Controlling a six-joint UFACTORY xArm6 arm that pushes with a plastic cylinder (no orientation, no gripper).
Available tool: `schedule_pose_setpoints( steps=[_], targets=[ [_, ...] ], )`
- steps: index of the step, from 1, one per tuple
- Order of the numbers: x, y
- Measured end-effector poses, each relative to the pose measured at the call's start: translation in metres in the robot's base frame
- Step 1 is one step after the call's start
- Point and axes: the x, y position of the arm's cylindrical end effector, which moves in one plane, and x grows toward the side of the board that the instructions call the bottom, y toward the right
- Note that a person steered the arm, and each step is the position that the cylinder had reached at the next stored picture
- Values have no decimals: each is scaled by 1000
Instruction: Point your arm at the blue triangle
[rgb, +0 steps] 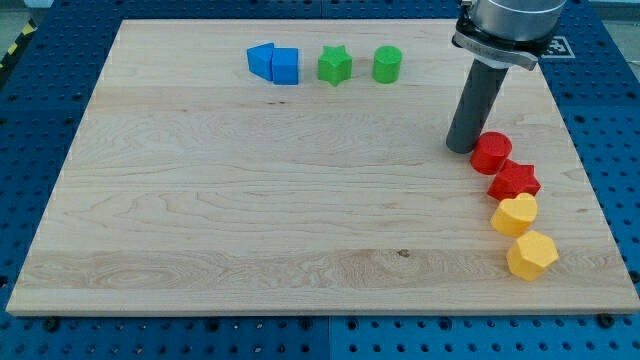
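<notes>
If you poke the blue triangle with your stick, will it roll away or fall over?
Probably neither. The blue triangle lies flat and low on the smooth wooden board, so it should slide. Its flat sides might make it twist if I push off-centre. It touches the blue cube, which would likely get nudged too. My tip is far away, beside the red cylinder.

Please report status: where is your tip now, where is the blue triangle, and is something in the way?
My tip at view's right, just left of red cylinder. Blue triangle at view's top left, touching blue cube. Green star and green cylinder near the path.
</notes>
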Motion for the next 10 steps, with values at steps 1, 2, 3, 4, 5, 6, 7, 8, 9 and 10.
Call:
schedule_pose_setpoints(
  steps=[1,2,3,4,5,6,7,8,9,10],
  targets=[
    [0,1],
    [4,2],
    [6,-22],
    [6,-91],
    [2,-170],
    [-26,-258],
    [-86,-330],
    [-147,-366],
    [-170,-358],
    [-169,-338]
  ],
)
